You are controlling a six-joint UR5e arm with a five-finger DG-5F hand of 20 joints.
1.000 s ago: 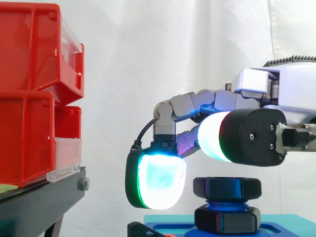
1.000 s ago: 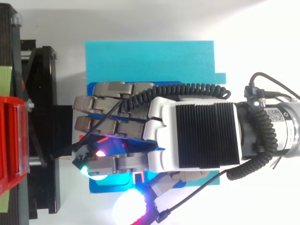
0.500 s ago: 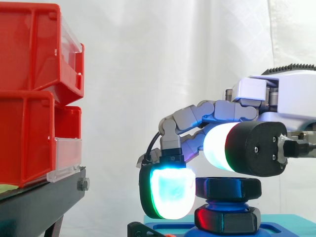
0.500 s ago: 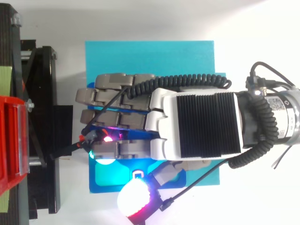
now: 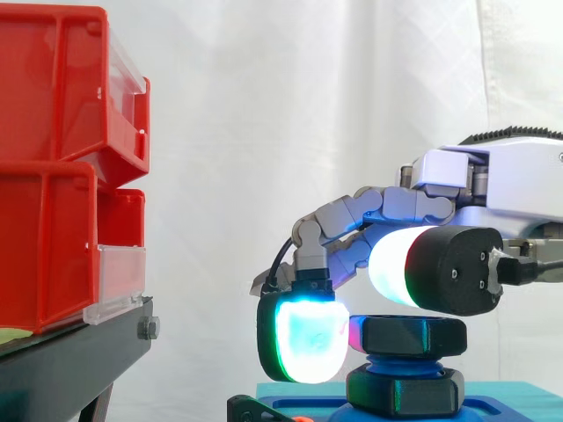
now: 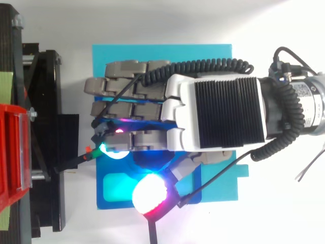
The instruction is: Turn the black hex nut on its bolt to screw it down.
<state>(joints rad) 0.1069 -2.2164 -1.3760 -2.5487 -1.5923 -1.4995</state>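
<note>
Hex nut (image 5: 405, 336) over blue base (image 6: 114, 195); white curtain (image 5: 264, 132) bkgd

White-shelled robot hand (image 6: 223, 119), black ribbed back plate, grey cylindrical wrist (image 6: 312, 104) with a white label

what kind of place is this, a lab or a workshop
Most likely a robotics lab test bench: a white curtain as backdrop, stacked red bins on a black stand, and a robot hand over a black hex nut on a blue fixture.
</note>
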